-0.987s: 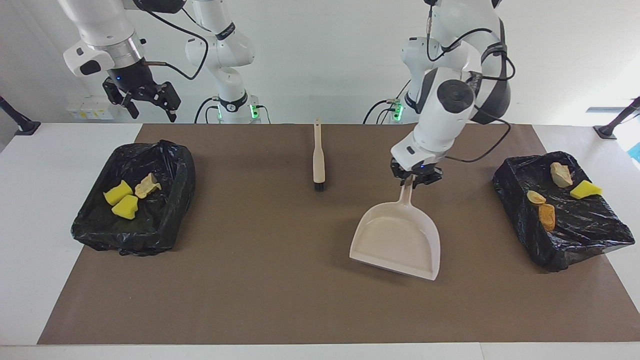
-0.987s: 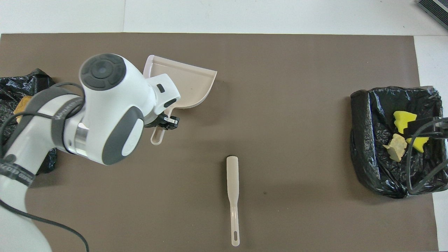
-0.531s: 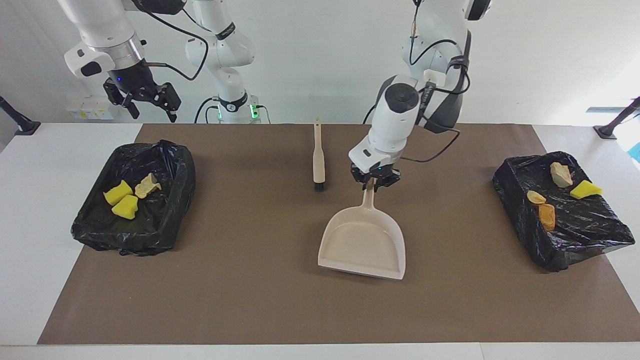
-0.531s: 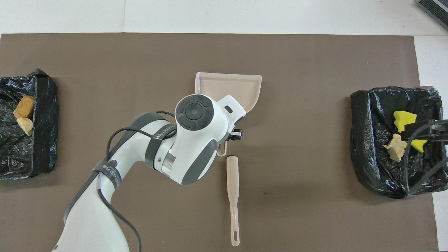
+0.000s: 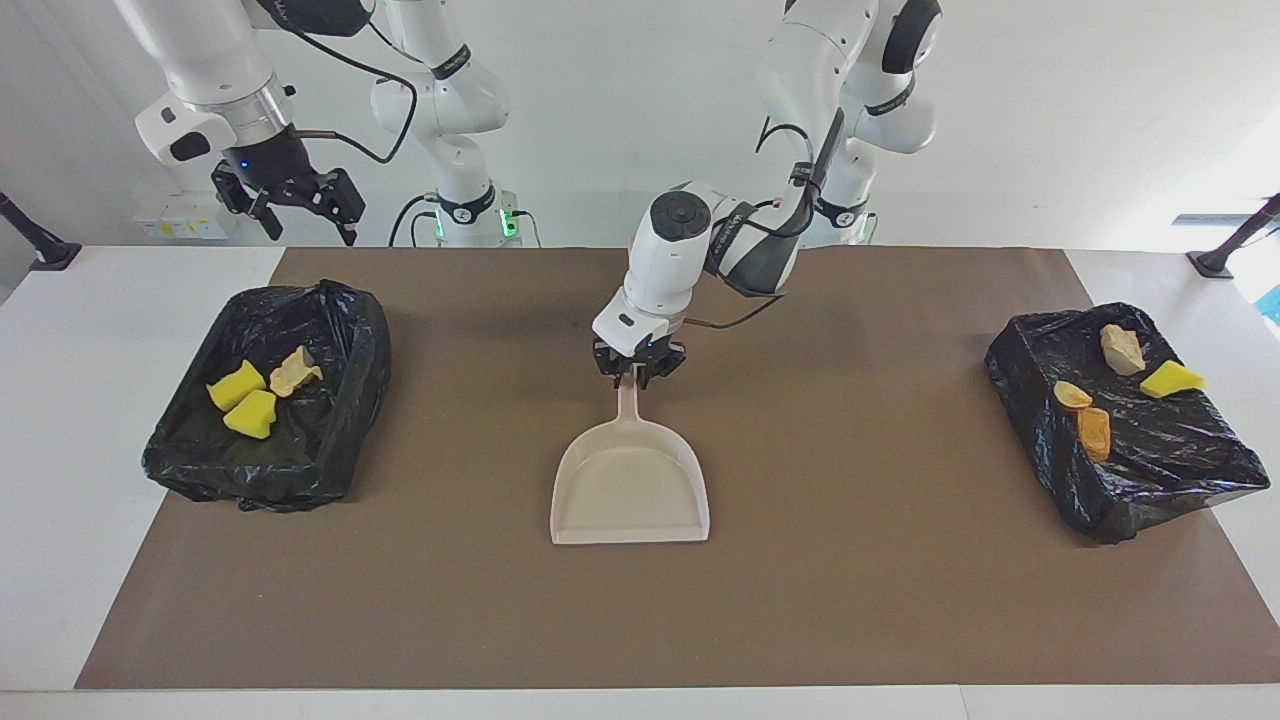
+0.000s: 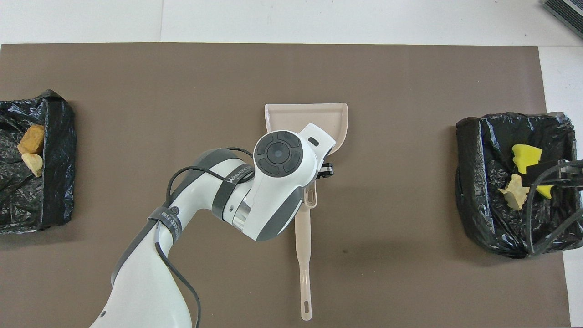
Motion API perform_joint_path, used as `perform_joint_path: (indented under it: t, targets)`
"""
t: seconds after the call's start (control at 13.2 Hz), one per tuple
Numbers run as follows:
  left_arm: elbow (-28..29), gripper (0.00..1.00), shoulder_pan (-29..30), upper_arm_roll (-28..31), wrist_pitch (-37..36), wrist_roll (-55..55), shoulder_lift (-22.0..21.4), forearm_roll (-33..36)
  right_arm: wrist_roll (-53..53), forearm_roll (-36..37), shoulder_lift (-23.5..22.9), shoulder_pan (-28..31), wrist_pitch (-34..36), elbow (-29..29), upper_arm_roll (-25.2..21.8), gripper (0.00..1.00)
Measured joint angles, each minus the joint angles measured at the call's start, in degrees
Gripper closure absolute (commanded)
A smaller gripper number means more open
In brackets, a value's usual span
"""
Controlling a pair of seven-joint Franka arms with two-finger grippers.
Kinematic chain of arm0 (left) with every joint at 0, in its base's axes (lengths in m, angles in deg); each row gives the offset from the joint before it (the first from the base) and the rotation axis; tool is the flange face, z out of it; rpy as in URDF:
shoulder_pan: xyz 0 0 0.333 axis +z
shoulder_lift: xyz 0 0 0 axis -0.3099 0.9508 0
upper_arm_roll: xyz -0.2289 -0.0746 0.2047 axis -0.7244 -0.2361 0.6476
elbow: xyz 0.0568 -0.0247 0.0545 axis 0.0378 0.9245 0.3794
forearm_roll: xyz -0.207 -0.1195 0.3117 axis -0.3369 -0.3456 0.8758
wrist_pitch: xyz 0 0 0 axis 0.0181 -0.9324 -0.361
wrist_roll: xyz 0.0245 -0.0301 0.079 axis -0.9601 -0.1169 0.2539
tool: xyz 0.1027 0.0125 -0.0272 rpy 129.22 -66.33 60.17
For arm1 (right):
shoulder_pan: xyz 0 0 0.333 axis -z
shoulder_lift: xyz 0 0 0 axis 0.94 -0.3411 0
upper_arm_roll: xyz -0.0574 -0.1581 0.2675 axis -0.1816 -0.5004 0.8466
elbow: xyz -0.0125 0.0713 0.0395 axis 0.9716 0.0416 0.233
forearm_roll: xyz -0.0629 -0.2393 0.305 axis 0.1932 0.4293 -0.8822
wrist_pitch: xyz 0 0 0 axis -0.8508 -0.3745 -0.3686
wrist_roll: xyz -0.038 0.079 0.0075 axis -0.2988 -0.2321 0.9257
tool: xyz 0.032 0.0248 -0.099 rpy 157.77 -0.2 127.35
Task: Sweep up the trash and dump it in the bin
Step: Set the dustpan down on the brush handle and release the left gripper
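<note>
Trash (image 5: 250, 395): all seen in two black-lined bins (image 5: 330, 330), one at each table end; none on mat.
Dustpan (image 5: 630, 490): mid-table, handle toward robots, mouth pointing away.
Left gripper (image 5: 635, 372): at dustpan handle end; open/closed can't be told.
Brush (image 6: 303, 255): lengthwise, just nearer robots than dustpan.
Right gripper (image 5: 290, 205): waiting, fingers spread, over bin at its end.

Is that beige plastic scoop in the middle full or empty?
Empty: the beige plastic dustpan shows only its bare inner surface, lying flat on the brown mat.
</note>
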Motion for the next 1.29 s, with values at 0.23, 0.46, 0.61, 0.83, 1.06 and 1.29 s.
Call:
perform_joint_path:
  t: [0.23,0.46,0.61,0.83,1.06,1.29]
  targets:
    - [-0.4,0.00,3.3,1.2,-3.4,-0.1,-2.9,0.7,0.0,0.0,0.0,0.0,0.0,-0.6,0.0,0.00]
    - [-0.5,0.00,9.1,1.4,-6.9,-5.5,-4.9,4.6,0.0,0.0,0.0,0.0,-1.0,-1.1,0.0,0.00]
    - [-0.6,0.00,13.5,1.6,-9.4,-13.3,-6.1,4.8,0.0,0.0,0.0,0.0,-1.2,-1.1,0.0,0.00]
    - [-0.8,0.00,21.2,1.7,-12.2,-27.6,-8.5,4.9,0.0,0.0,0.0,0.0,-1.2,-1.1,0.0,0.00]
    - [-0.9,0.00,28.2,1.7,-15.2,-40.2,-11.0,4.9,0.0,0.0,0.0,0.0,-1.2,-1.1,0.0,0.00]
    - [-0.9,0.00,34.1,1.7,-18.5,-49.9,-14.1,4.9,0.0,0.0,0.0,-0.2,-1.2,-1.1,0.0,0.00]
